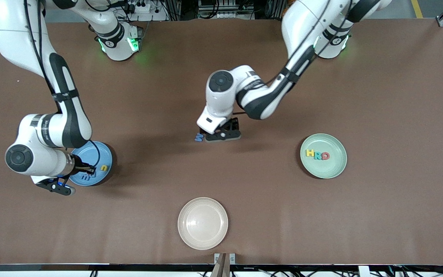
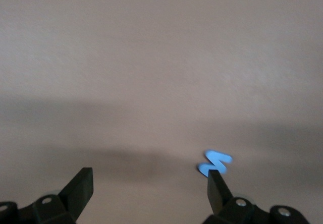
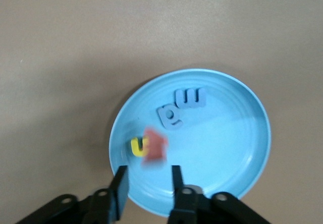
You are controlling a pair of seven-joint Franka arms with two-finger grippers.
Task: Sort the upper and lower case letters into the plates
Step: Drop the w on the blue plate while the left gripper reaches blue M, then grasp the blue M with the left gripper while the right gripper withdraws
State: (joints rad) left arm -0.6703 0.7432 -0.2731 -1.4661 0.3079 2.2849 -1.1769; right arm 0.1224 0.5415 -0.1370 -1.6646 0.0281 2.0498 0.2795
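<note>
The blue plate [image 1: 92,153] lies at the right arm's end of the table. It holds two blue letters [image 3: 189,98], [image 3: 169,115], a yellow one [image 3: 137,146] and a blurred red one [image 3: 155,147]. My right gripper [image 3: 149,183] hangs open over that plate's rim [image 1: 63,187], and the red letter lies free just past its fingertips. The pale green plate [image 1: 335,167] toward the left arm's end holds a yellow H [image 1: 310,153], a teal R [image 1: 317,155] and a red D [image 1: 325,156]. My left gripper [image 1: 223,135] stands wide open, well above mid-table. A blue letter [image 2: 214,162] lies on the cloth beside one finger [image 2: 218,186], outside the gap.
A cream-beige plate [image 1: 202,223] with nothing in it sits near the table's front edge, nearer to the front camera than the blue letter [image 1: 199,137]. Brown cloth covers the whole table. Both arm bases stand along the back edge.
</note>
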